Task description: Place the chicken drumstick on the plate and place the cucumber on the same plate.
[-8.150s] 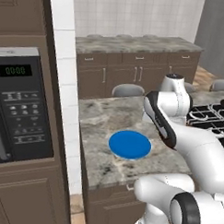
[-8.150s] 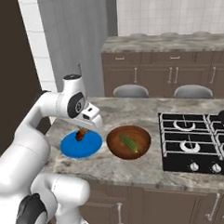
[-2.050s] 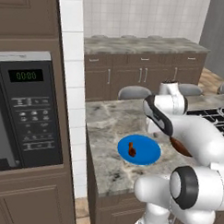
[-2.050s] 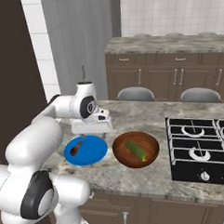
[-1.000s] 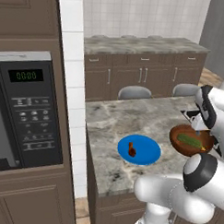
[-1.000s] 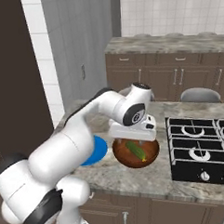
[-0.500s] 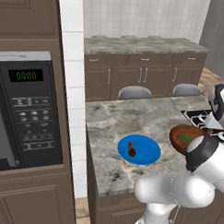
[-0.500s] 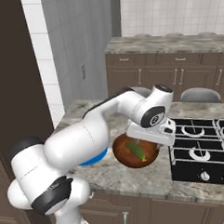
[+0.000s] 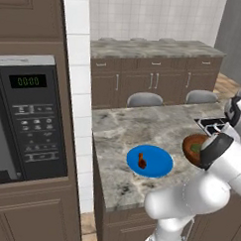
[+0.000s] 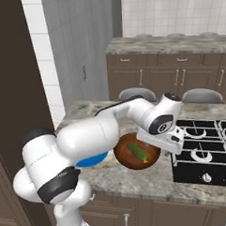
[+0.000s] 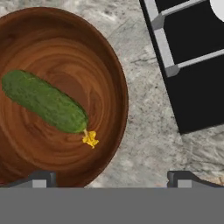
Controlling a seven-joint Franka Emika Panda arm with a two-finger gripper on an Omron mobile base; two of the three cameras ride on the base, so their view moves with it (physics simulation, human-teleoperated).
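Note:
The chicken drumstick [image 9: 142,162] lies on the blue plate [image 9: 157,166], left of its middle. Most of the plate [image 10: 91,159] is hidden behind my arm in the right base view. The green cucumber [image 11: 43,103] rests slantwise inside the brown wooden bowl [image 11: 120,87], just right of the plate. My gripper [image 11: 111,180] hangs above the bowl's right rim, open wide with nothing between its fingers. The right base view has the cucumber [image 10: 137,152] in the bowl [image 10: 124,157], left of my hand.
A black stove [image 10: 206,152] with grates sits close to the bowl's right side. Grey stone counter [image 9: 122,132] stretches behind the plate. A microwave [image 9: 28,118] is built into the cabinet wall at left. At least three stools [image 9: 145,100] stand beyond the counter.
My arm has swung right, from near the plate to over the bowl's right rim. The gripper stays open. The drumstick stays on the plate and the cucumber in the bowl.

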